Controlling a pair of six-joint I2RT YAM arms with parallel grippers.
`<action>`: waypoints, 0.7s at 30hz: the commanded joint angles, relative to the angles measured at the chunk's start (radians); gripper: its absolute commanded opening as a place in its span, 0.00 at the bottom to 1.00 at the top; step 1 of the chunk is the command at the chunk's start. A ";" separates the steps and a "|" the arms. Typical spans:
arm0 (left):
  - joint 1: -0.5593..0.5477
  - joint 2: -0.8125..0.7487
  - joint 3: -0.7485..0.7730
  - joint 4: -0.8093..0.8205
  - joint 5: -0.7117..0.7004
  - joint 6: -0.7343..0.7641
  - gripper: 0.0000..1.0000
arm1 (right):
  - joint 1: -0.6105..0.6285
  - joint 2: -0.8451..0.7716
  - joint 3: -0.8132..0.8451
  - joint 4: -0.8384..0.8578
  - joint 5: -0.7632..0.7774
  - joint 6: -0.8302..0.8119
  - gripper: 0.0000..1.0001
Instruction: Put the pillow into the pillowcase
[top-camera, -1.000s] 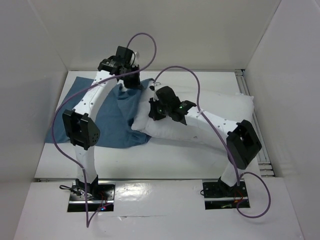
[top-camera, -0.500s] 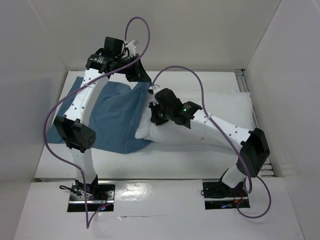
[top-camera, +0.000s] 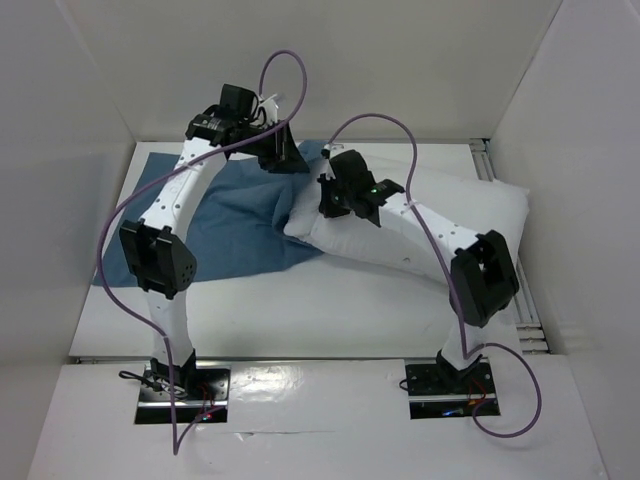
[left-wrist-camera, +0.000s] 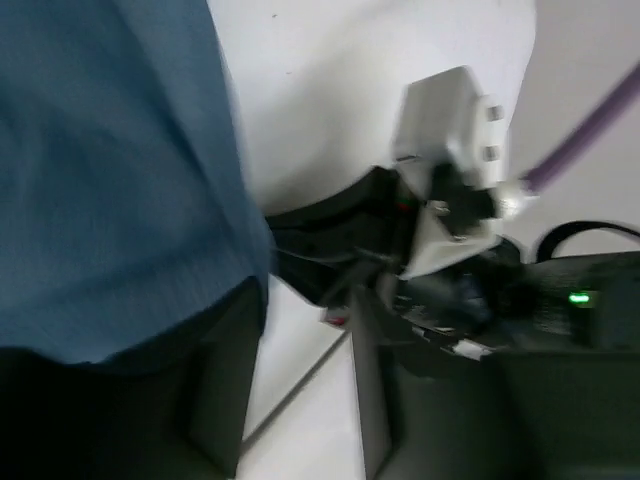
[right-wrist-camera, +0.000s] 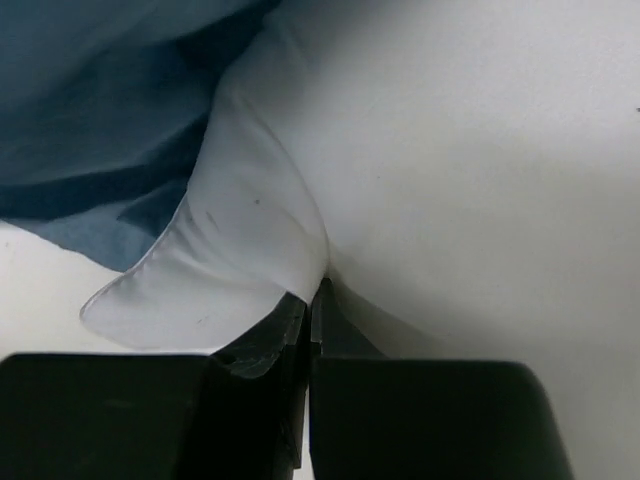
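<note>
- The right gripper (right-wrist-camera: 310, 305), the nearer arm, is pinched shut on a fold of the plump white rectangular fabric pillow (top-camera: 495, 210) beside its left corner.
- The pillow's long axis runs left to right across the white table (top-camera: 330, 310). The limp, wrinkled dusty-blue cloth pillowcase (top-camera: 235, 215) lies directly left, touching that end.
- Farther back, the left gripper (left-wrist-camera: 300, 310) has its jaws apart, with blue cloth beyond its fingers.
</note>
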 joint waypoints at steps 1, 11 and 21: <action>0.008 0.016 0.042 0.064 -0.002 -0.022 0.59 | -0.019 0.066 0.012 0.080 -0.081 0.008 0.00; 0.128 -0.200 -0.226 0.063 -0.260 -0.018 0.84 | -0.076 0.063 -0.028 0.151 -0.238 0.071 0.00; 0.183 -0.456 -0.951 0.433 -0.233 -0.178 0.32 | -0.094 0.053 -0.012 0.140 -0.296 0.071 0.00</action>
